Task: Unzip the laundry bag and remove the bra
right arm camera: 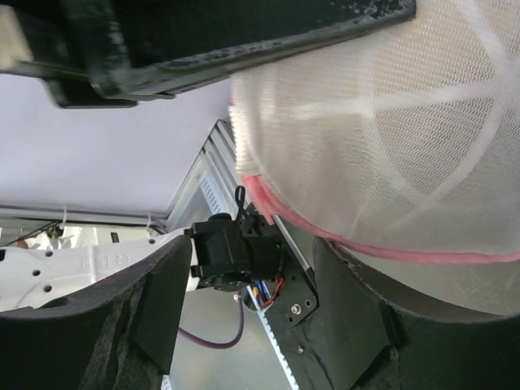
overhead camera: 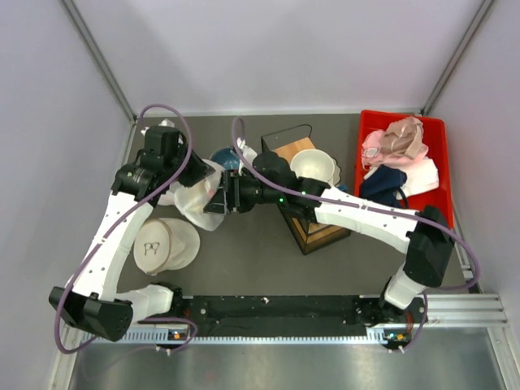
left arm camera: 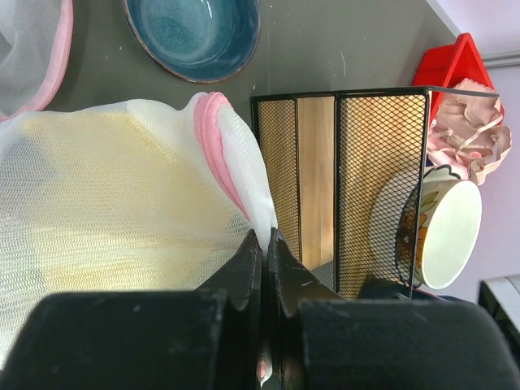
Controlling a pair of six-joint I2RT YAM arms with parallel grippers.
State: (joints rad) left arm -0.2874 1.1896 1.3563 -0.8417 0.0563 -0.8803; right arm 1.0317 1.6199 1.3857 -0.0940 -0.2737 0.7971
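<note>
The laundry bag (overhead camera: 193, 203), white mesh with pink zipper trim (left arm camera: 213, 134), is held up off the table between my two grippers. My left gripper (left arm camera: 266, 237) is shut on a fold of the bag's mesh beside the pink trim; it also shows in the top view (overhead camera: 197, 175). The bra (left arm camera: 106, 203) shows only as a yellow mass through the mesh, inside the bag. My right gripper (right arm camera: 244, 301) is open and empty, with the bag (right arm camera: 382, 114) and its pink trim (right arm camera: 341, 240) just above its right finger (right arm camera: 349, 313). In the top view the right gripper (overhead camera: 214, 198) sits against the bag's right side.
A blue bowl (overhead camera: 225, 159) lies behind the bag. A black mesh rack (overhead camera: 307, 213) holding a white cup (overhead camera: 315, 166) stands close on the right. A flat white round bag (overhead camera: 166, 244) lies front left. A red bin (overhead camera: 370, 122) of garments is at the back right.
</note>
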